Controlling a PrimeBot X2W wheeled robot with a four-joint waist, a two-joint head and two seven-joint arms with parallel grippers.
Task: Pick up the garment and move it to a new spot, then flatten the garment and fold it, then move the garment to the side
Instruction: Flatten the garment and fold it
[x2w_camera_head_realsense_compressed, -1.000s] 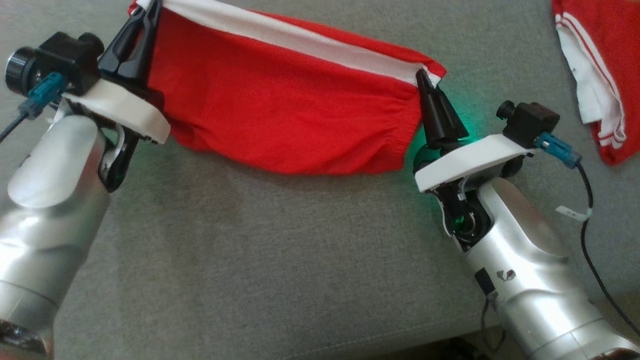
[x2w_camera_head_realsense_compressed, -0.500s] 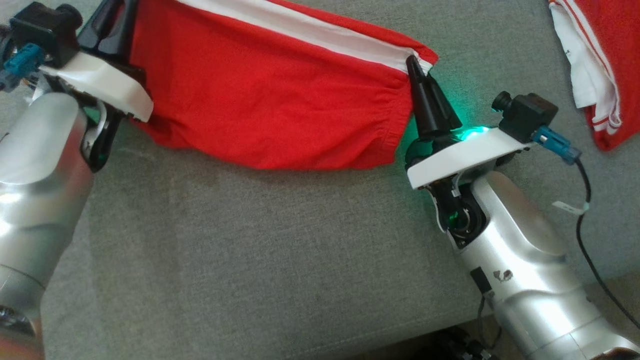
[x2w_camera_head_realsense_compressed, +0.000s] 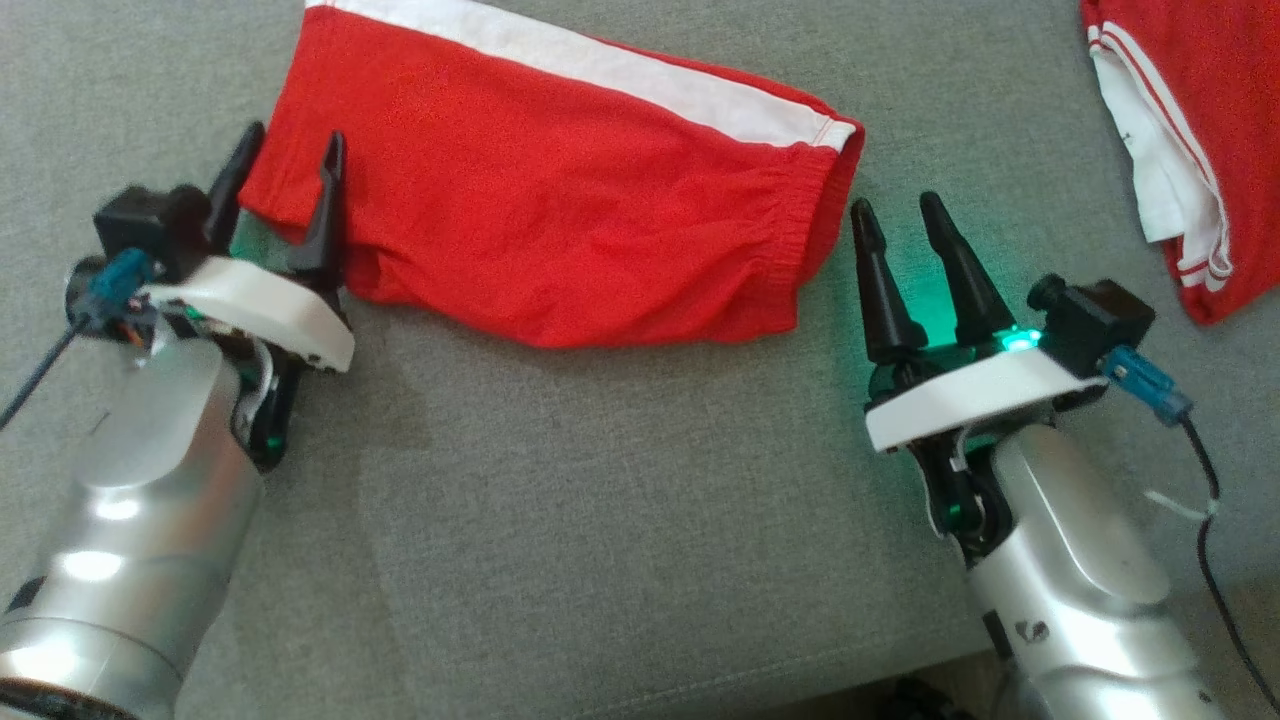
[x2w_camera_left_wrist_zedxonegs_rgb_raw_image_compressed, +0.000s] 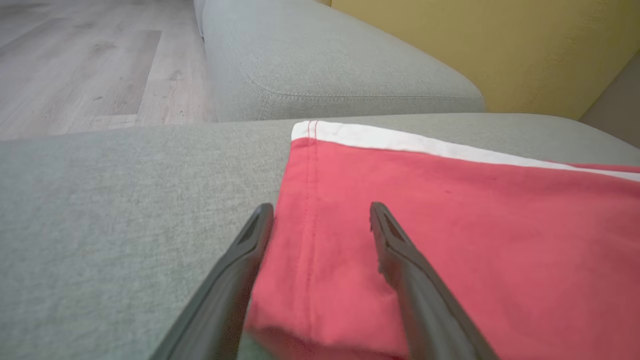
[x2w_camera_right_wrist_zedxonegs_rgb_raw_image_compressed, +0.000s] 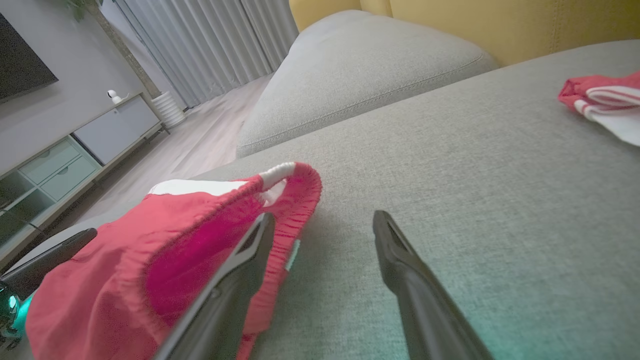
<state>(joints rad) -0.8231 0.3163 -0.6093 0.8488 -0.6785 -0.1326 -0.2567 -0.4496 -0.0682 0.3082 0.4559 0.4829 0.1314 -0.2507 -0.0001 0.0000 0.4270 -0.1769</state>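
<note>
- Wide open on L gripper (x2w_camera_head_realsense_compressed: 296, 140), astride red garment (x2w_camera_head_realsense_compressed: 560, 210) edge.
- Wide open on R gripper (x2w_camera_head_realsense_compressed: 895, 203), just beside waistband (x2w_camera_head_realsense_compressed: 815, 235), gripping nothing.
- Lying on grey cushion (x2w_camera_head_realsense_compressed: 600, 500).

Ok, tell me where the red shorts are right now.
In the head view the red shorts lie on the grey sofa cushion, upper middle, between the open left gripper at one end and the open right gripper beside the waistband end.

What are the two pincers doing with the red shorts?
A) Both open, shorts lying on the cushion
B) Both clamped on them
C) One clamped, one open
A: the left pincer and right pincer both show spread fingers, and the red shorts lie on the grey cushion.
</note>
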